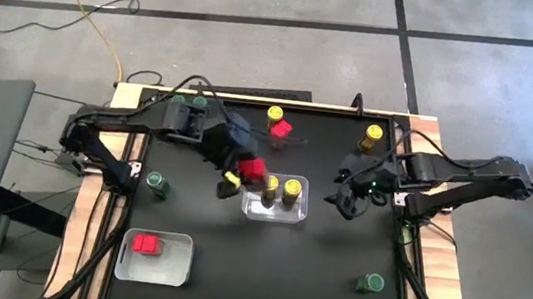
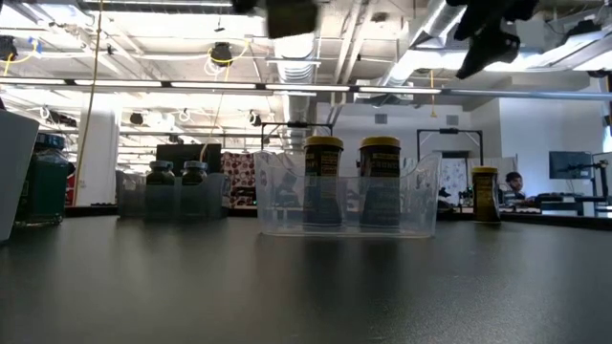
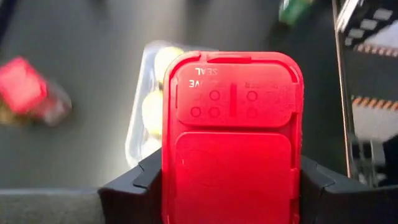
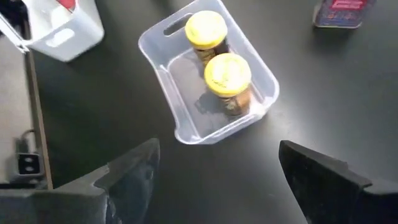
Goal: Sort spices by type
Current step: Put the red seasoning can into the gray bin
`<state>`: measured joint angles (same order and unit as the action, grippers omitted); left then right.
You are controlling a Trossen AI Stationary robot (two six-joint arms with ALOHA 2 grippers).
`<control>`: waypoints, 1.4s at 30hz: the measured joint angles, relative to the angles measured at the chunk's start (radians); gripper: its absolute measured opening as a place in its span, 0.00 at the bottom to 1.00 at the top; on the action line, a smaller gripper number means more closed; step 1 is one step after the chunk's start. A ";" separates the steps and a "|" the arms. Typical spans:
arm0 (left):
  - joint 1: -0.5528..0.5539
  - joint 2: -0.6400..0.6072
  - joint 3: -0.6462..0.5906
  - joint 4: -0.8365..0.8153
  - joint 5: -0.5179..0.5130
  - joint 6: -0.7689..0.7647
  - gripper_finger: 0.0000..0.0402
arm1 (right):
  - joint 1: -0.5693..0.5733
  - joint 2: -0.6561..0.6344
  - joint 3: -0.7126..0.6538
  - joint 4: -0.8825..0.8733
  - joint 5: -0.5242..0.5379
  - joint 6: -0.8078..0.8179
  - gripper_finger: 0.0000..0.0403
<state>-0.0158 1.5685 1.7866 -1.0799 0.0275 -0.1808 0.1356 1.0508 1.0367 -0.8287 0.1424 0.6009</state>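
My left gripper (image 1: 244,174) is shut on a squarish red-topped spice jar (image 3: 231,134) and hovers just left of a clear bin (image 1: 275,211). Two yellow-lidded jars (image 4: 217,59) stand upright in that bin. My right gripper (image 4: 217,180) is open in the air right of the bin (image 4: 186,130) and touches nothing. On the table stand a yellow-lidded jar (image 1: 275,116) with a red-topped jar (image 1: 282,131) beside it, another yellow-lidded jar (image 1: 373,135), and green-lidded jars (image 1: 157,183) (image 1: 370,282). One red-topped jar (image 1: 145,244) sits in a second clear bin (image 1: 172,270). My left gripper pinches the red-topped jar between its two fingers (image 3: 140,180), one on each flat side of the red cap (image 3: 180,186). The jar is lifted clear of the table, its cap facing the wrist camera; the jar's body is hidden behind the cap.
The low view shows a grey bin (image 2: 134,196) with two green-lidded jars (image 2: 177,186) at the far left of the table. The middle and near right of the black table (image 1: 312,276) hold free room. Cables and arm bases flank the table's left and right edges.
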 joint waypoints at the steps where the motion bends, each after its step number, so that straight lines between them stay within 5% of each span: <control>1: -0.014 -0.013 0.000 -0.042 -0.016 -0.021 0.50 | 0.014 0.001 0.000 0.015 0.011 0.013 0.89; 7: -0.150 -0.122 -0.072 -0.134 -0.167 -0.127 0.50 | 0.092 0.024 0.000 0.102 0.102 0.109 0.89; 18: -0.461 -0.421 -0.503 0.037 -0.235 -0.466 0.50 | 0.160 0.158 0.000 0.318 0.134 0.217 0.89; 30: -0.774 -0.388 -0.616 0.043 -0.356 -0.697 0.50 | 0.187 0.265 0.000 0.397 0.134 0.370 0.89; 42: -0.922 -0.388 -0.740 0.212 -0.380 -0.841 0.50 | 0.212 0.258 -0.001 0.456 0.134 0.371 0.89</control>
<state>-0.9376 1.1801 1.0464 -0.8682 -0.3529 -1.0215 0.3473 1.3090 1.0359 -0.3724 0.2769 0.9714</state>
